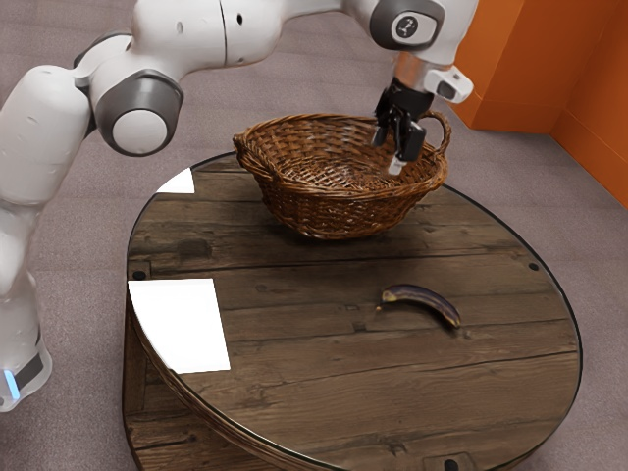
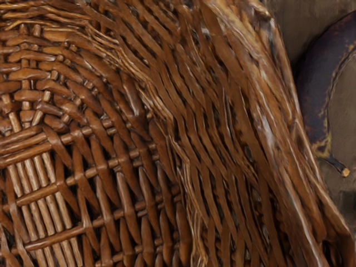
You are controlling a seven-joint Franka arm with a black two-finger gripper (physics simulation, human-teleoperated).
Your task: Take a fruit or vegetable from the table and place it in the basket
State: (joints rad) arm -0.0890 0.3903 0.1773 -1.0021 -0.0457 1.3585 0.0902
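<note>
The white robot arm (image 1: 186, 29) reaches over the round wooden bench (image 1: 294, 314), and its black gripper (image 1: 396, 157) points down over the big brown basket (image 1: 324, 211). It is on the same side of the basket as the round handle (image 1: 442, 128) at the exterior view's right. It is hard to see the fingers well there, so one cannot tell if they are apart or together. The dark, bent fruit or vegetable (image 1: 424, 296) lies on the bare wood, outside the basket and well apart from the gripper. It is almost black, with a bit of yellow at its ends. The wrist view looks down into the basket, at its woven bottom and side, and past the rim part of the dark thing shows, with its little stem (image 2: 337, 166). Two bright white patches are on the bench, a big one (image 1: 186, 329) and a small one (image 1: 181, 183).
</note>
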